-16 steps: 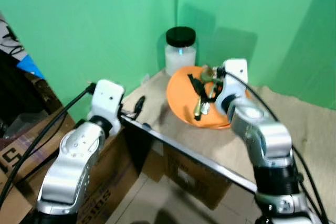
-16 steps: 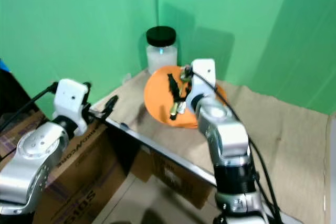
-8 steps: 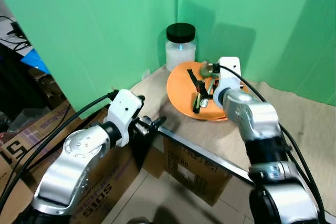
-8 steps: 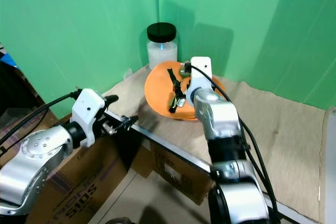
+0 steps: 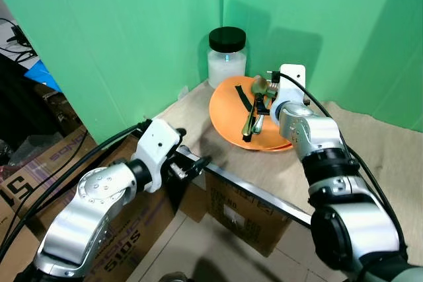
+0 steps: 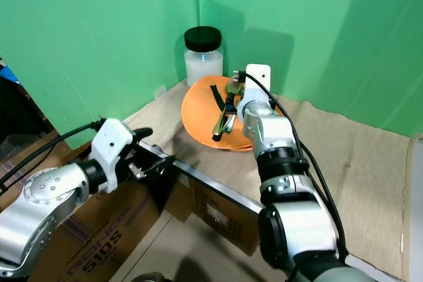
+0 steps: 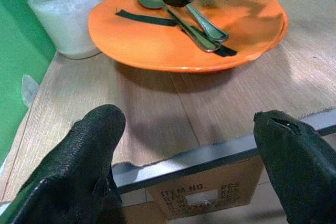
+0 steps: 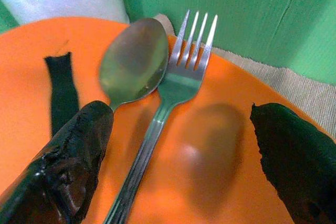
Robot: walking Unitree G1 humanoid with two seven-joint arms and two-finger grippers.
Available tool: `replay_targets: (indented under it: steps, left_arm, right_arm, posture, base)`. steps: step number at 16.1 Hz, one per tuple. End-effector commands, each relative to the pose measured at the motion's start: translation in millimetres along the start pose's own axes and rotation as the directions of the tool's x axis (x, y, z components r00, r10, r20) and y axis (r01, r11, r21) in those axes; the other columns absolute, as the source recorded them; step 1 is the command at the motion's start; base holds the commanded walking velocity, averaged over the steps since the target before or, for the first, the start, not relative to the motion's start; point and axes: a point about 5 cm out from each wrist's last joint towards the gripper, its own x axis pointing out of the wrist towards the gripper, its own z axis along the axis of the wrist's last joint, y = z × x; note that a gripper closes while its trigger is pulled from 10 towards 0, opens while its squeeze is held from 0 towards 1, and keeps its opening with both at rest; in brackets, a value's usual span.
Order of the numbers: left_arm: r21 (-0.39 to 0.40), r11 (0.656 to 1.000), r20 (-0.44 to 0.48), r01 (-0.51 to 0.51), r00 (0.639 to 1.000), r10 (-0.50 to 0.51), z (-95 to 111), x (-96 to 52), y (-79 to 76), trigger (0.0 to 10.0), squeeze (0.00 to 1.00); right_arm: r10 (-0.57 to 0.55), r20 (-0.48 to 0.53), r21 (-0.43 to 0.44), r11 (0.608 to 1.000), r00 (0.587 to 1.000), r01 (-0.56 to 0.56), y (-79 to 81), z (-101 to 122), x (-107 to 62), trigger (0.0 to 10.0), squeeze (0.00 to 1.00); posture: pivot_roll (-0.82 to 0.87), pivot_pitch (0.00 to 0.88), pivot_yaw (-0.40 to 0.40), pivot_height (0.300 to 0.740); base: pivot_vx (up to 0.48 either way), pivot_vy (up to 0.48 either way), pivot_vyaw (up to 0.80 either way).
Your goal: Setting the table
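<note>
At centre frame a stack of two orange plates (image 5: 231, 113) on the tabletop (image 5: 370, 156) carries a spoon (image 8: 134, 64) and fork (image 8: 181, 74). The right pincer (image 8: 178, 150) hovers wide open over them, gripping nothing. The left pincer (image 7: 189, 145) gapes empty at the tabletop's edge. A white jar (image 5: 227, 57) stands behind.

I am counting two stacked orange plates (image 5: 231, 113), one spoon (image 8: 134, 61) and one fork (image 8: 181, 77) lying on them, one white jar (image 5: 227, 62) with a black lid, and two cardboard boxes (image 5: 241, 219) (one under the table, one beside it).
</note>
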Motion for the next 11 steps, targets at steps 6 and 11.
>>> replay_targets:
  steps: [6, 11]
  left_arm:
    - [0.016, 1.000, -0.002, 0.023, 1.000, -0.023, 3.1, -2.8, -3.5, 10.0, 0.68]
    - [0.022, 0.999, -0.005, 0.032, 0.999, -0.032, 3.5, -2.7, -3.7, 10.0, 0.69]
  right_arm:
    - [-0.020, -0.024, 0.023, 1.000, 1.000, 0.021, 0.2, -4.0, 8.5, 0.7, 0.00]
    - [-0.015, -0.037, 0.063, 0.998, 0.999, 0.017, -1.9, -5.9, 11.2, 0.0, 0.00]
  posture:
    - [0.14, 0.000, 0.037, 0.740]
    - [0.13, 0.000, 0.044, 0.740]
  base:
    - [0.000, 0.000, 0.00]
    - [0.000, 0.000, 0.00]
